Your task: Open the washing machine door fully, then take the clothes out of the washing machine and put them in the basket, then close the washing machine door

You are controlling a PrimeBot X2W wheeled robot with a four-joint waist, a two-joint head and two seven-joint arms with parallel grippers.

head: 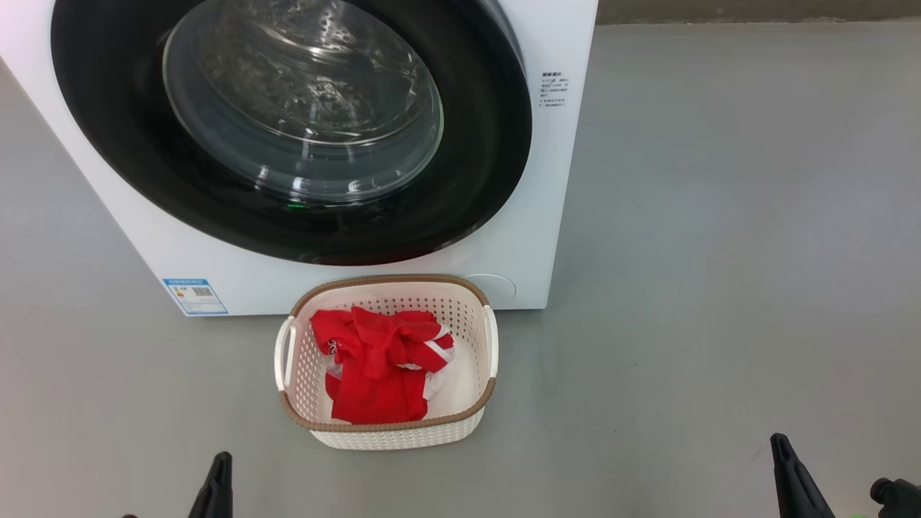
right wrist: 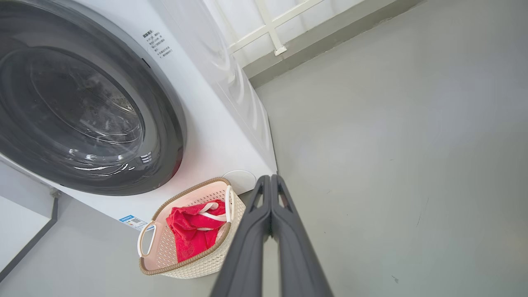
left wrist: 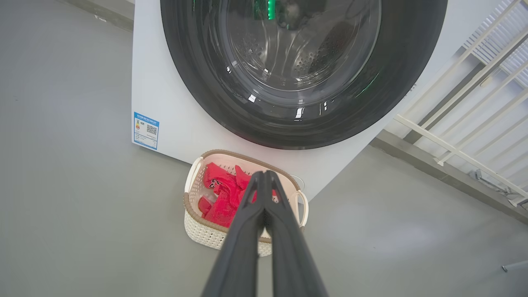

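Note:
The white washing machine [head: 144, 237] stands on the grey floor, its round black-rimmed washing machine door [head: 288, 122] shut flat against the front. The red clothes [head: 381, 360] lie bundled in the cream basket [head: 403, 432], which sits on the floor right before the machine. My left gripper [head: 219, 467] is low at the left, shut and empty, well short of the basket. My right gripper [head: 781, 450] is low at the right, shut and empty. In the left wrist view the shut left gripper [left wrist: 264, 175] points at the basket [left wrist: 202, 235]; in the right wrist view the shut right gripper [right wrist: 270, 179] points past the basket [right wrist: 185, 268].
Grey floor [head: 719, 252] spreads wide to the right of the machine. A white railing [left wrist: 466, 123] and a low kerb run behind the machine's right side. A blue label [head: 196, 296] marks the machine's lower left corner.

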